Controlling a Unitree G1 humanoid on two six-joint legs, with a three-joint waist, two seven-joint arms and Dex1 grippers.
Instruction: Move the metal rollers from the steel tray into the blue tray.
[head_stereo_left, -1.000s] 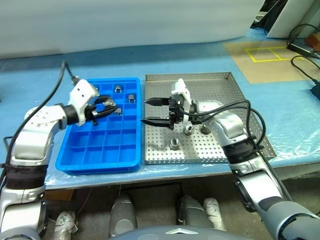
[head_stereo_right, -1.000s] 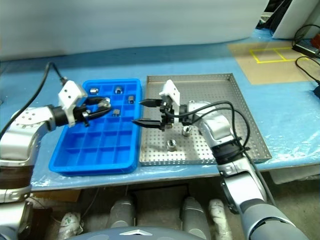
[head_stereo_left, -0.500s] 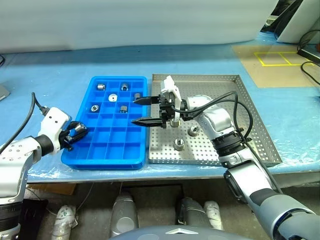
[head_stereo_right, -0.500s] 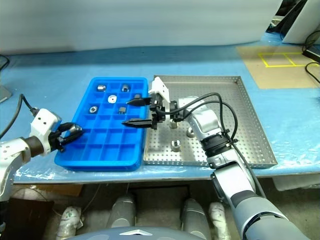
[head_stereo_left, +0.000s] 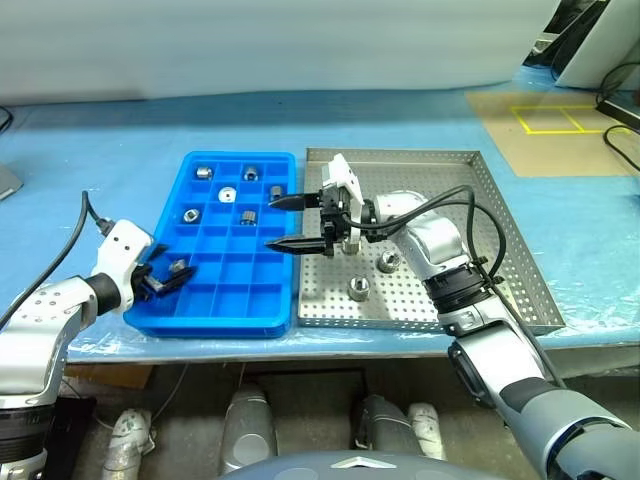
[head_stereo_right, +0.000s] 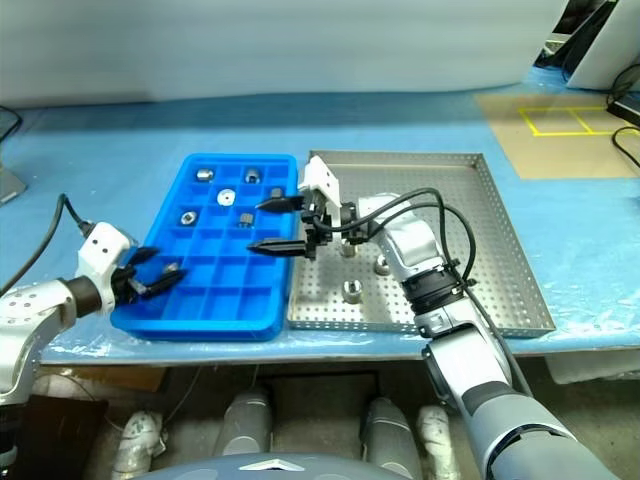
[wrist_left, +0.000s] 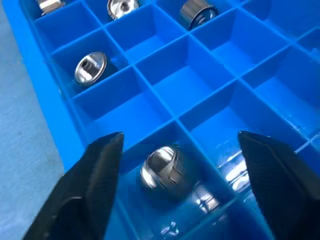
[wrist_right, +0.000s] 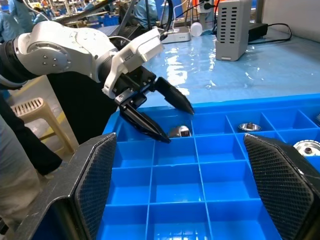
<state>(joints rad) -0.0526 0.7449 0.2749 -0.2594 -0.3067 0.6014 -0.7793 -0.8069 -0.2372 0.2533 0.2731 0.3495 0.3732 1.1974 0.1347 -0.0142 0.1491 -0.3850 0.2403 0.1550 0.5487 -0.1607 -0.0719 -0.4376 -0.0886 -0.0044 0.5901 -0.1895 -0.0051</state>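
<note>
Rollers are your concern here, and one roller (wrist_left: 162, 167) lies loose in a compartment at the near left corner of the blue tray (head_stereo_left: 262, 315), between the spread jaws of your left gripper (head_stereo_left: 165, 277), which touch nothing. Your right gripper (head_stereo_left: 300, 221) also stands with its jaws wide and empty, pointing left over the seam where the blue tray meets the steel tray (head_stereo_left: 500, 290). Six more rollers sit in far compartments of the blue tray, among them one (head_stereo_left: 189, 213) in the second row. At least three rollers remain on the steel tray's perforated floor just behind and beside the right gripper, such as one (head_stereo_left: 358, 290) toward the near rim and another (head_stereo_left: 387, 262) a little farther in. Expect these to be stiff, dense for their size and slick: polished cylinders that will roll or squirt out of a careless pinch. You would do best to close across the curved wall at mid-height with the roller standing on end, jaws squarely opposed.
</note>
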